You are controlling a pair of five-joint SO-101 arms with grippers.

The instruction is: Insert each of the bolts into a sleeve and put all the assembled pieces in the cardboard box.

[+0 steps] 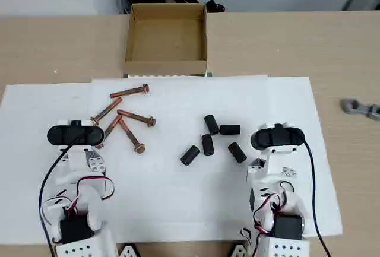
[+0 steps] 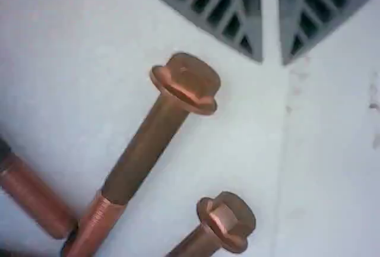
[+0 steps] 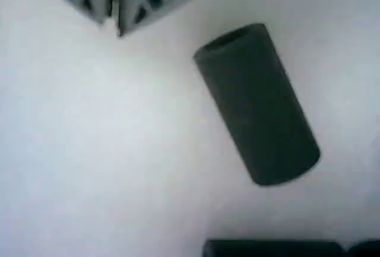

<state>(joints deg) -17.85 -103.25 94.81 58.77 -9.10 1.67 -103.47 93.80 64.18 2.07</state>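
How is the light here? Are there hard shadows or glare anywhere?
High view: even light on the white paper, only faint shadows beside the sleeves. Left wrist view: a mild sheen on the bolt head, no hard glare. Right wrist view: the sleeve looks matte, with a soft shadow.

No readable text or sign shows on the cardboard box (image 1: 166, 66), bolts (image 1: 129, 91) or sleeves (image 1: 230, 130).

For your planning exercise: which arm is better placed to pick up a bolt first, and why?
Left. The left gripper hangs over the copper bolts, one head close beneath it. The right gripper sits across the paper, over the black sleeves instead.
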